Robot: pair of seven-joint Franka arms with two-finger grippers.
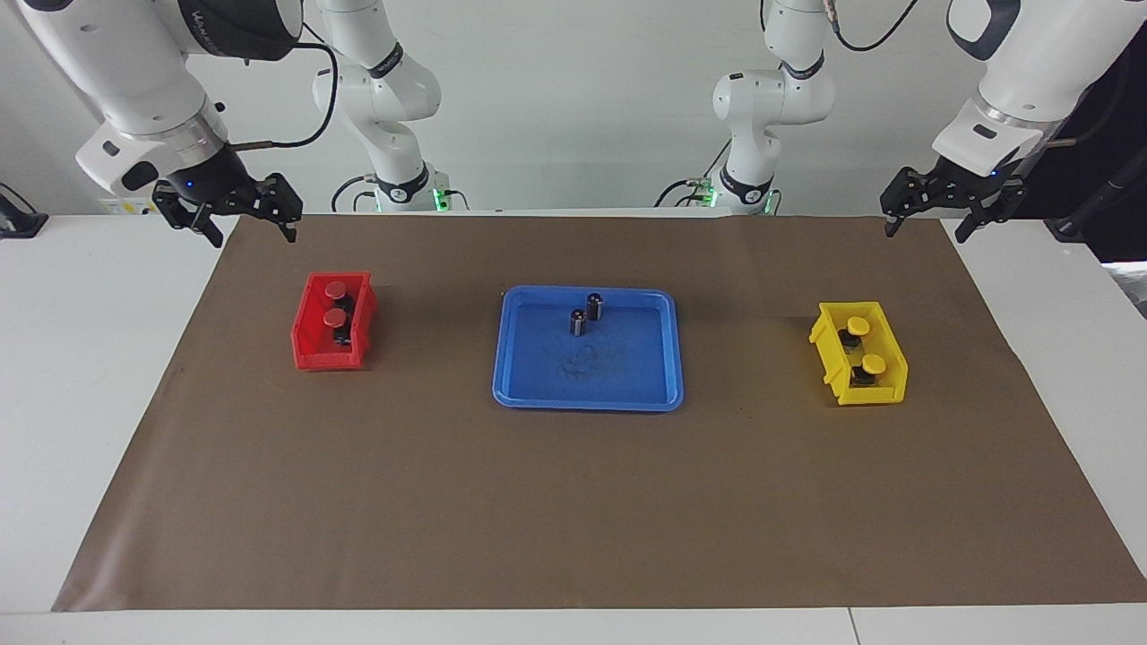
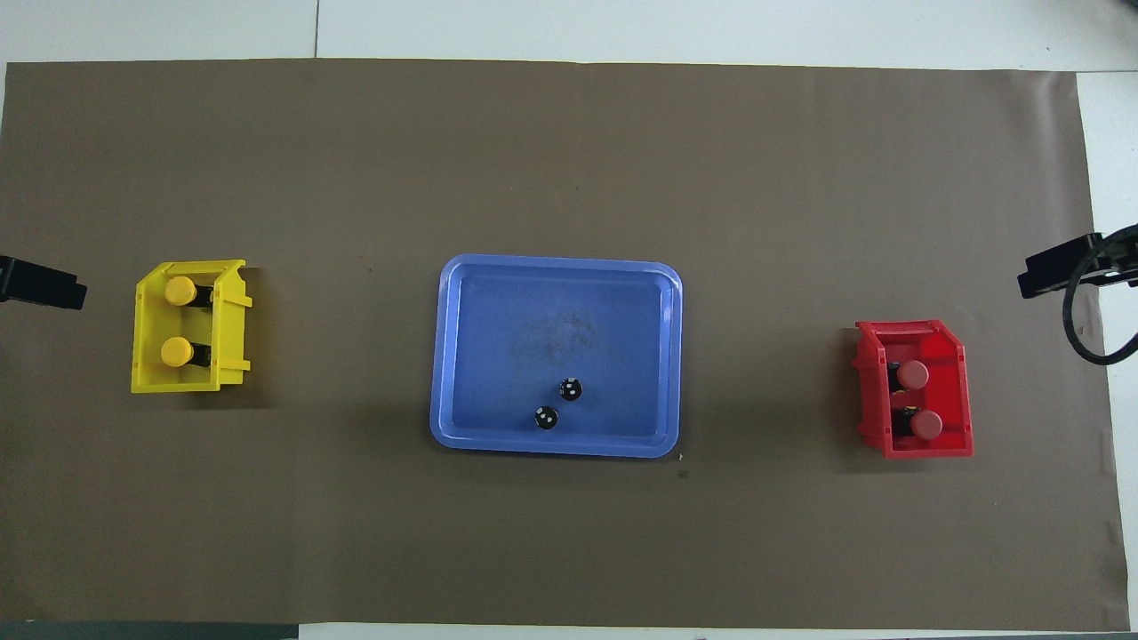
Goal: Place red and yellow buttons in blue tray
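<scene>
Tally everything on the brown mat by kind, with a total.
Red buttons: 2, in the red bin
Yellow buttons: 2, in the yellow bin
Dark cylinders: 2, in the blue tray
Bins: 2
Tray: 1
Total: 9

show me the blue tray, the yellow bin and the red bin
blue tray [image 1: 587,394], facing view, bare floor of the tray
yellow bin [image 2: 229,329], overhead view, its side wall
red bin [image 1: 309,336], facing view, its side wall
</scene>
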